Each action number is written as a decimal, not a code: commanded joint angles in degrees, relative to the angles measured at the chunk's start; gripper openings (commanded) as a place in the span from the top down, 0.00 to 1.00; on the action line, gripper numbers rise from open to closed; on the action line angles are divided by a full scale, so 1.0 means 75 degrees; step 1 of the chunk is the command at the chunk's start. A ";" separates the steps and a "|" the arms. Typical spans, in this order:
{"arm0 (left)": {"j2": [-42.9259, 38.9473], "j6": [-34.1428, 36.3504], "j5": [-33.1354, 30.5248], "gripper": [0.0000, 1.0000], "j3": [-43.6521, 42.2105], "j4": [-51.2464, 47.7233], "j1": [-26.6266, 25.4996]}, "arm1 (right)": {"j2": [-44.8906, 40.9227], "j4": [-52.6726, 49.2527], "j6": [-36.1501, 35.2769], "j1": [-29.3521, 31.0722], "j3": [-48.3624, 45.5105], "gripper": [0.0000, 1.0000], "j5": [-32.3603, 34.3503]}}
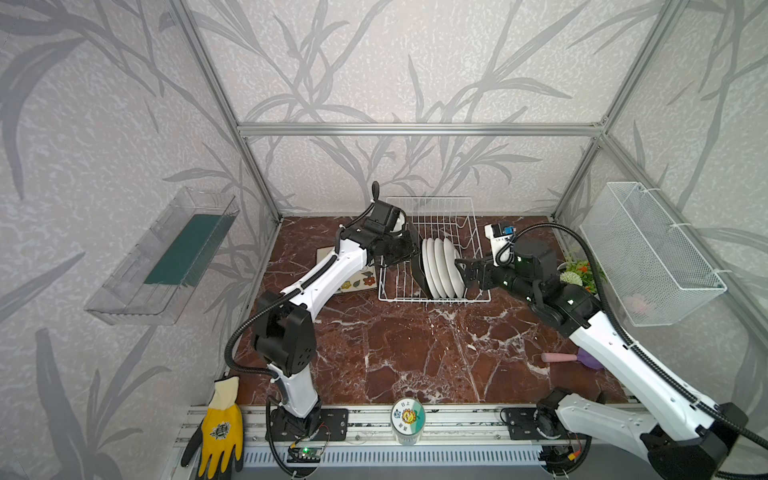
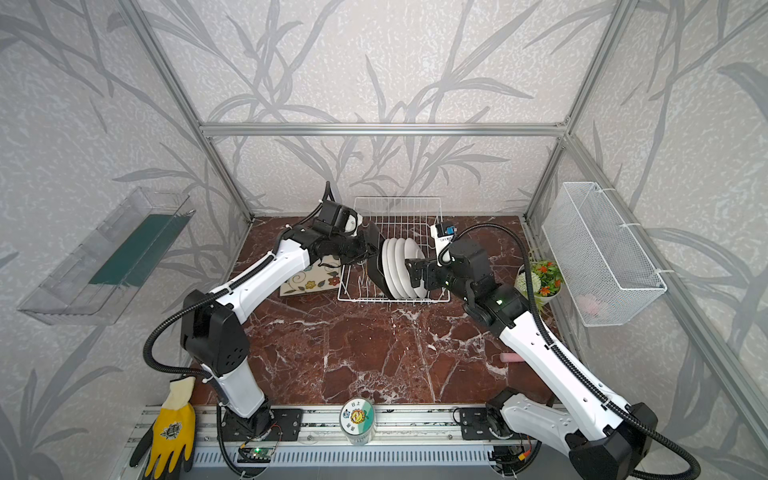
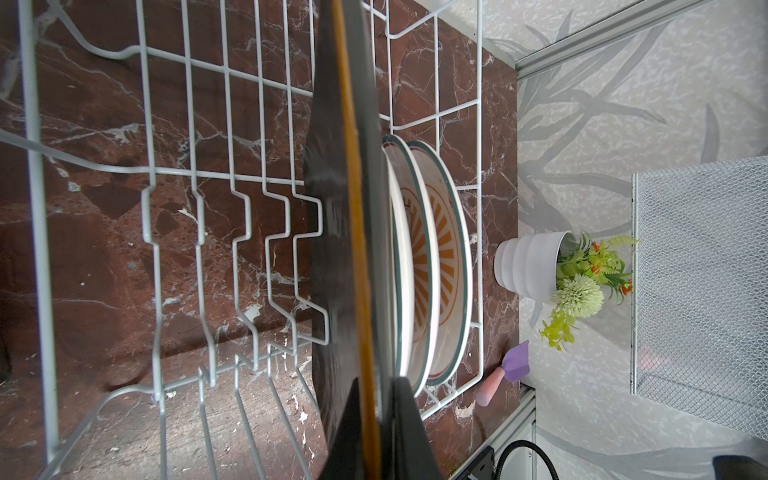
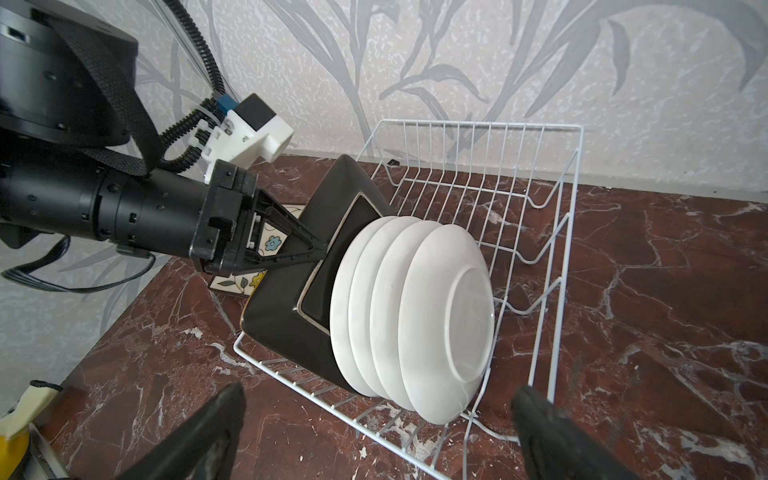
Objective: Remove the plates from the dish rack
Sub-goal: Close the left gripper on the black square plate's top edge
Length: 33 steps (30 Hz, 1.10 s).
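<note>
Sunflower-label jar (image 1: 407, 415) sits on the front rail (image 1: 457, 424), yellow glove (image 1: 220, 432) off to its left, potted fake plant (image 1: 579, 272) and pink-handled scoop (image 1: 557, 357) off right.

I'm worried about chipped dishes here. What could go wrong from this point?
The left gripper is shut on only one edge of the black square plate, so the plate may swing or slip as it lifts. The round white plates stand close to its right in the dish rack; pulling it out could drag or tip them. The open right gripper sits near the outermost round plate and might bump it.
</note>
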 commanded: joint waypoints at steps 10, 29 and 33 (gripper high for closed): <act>-0.0786 0.0276 -0.0311 1.00 0.0914 0.0169 0.0080 | -0.0043 0.0165 0.0044 -0.0043 -0.0005 0.01 -0.0080; -0.0964 0.0468 -0.0312 1.00 0.1084 0.0214 0.0132 | -0.0044 0.0211 0.0084 -0.0050 -0.0030 0.01 -0.0033; -0.1004 0.0596 -0.0346 1.00 0.1272 0.0138 0.0133 | 0.0004 0.0212 0.0063 -0.0059 0.0017 0.01 -0.0068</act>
